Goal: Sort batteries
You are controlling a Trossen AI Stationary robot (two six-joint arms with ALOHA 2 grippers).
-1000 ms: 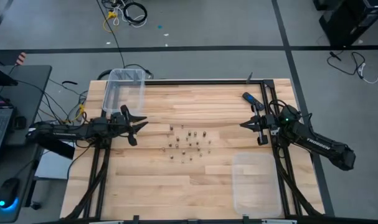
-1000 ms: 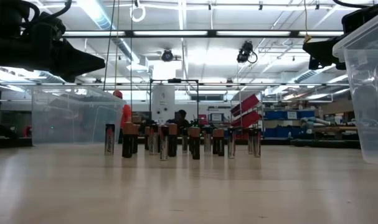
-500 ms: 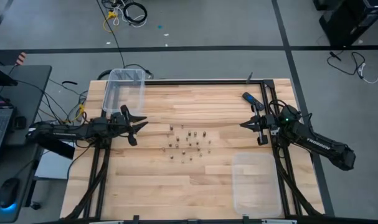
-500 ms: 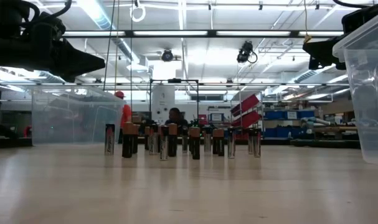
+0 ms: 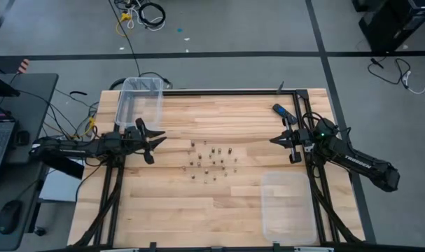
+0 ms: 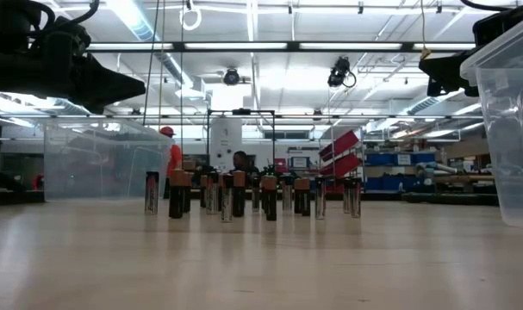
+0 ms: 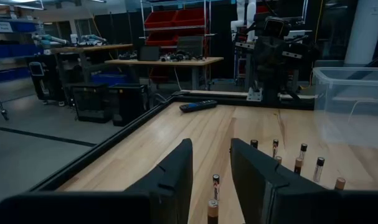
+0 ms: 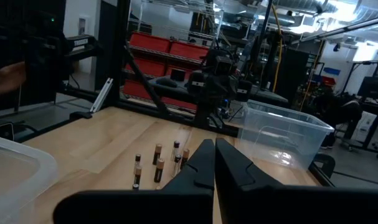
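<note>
Several small batteries (image 5: 212, 159) stand upright on their ends in a loose cluster at the middle of the wooden table, some silvery, some dark with copper tops; they also show as batteries (image 6: 252, 194), batteries (image 7: 276, 155) and batteries (image 8: 157, 163). My left gripper (image 5: 161, 138) hovers to the left of the cluster, above the table, open, its fingers pointing at the batteries; in its wrist view the left gripper (image 7: 210, 146) frames the nearest cells. My right gripper (image 5: 272, 140) hovers to the right of the cluster, shut, and the right gripper (image 8: 214, 143) points toward them.
A clear plastic bin (image 5: 140, 101) sits at the table's far left corner, and a second clear bin (image 5: 288, 206) at the near right. A black-and-blue remote-like bar (image 5: 281, 110) lies near the far right edge. Bare wood surrounds the cluster. A person shows in the room beyond.
</note>
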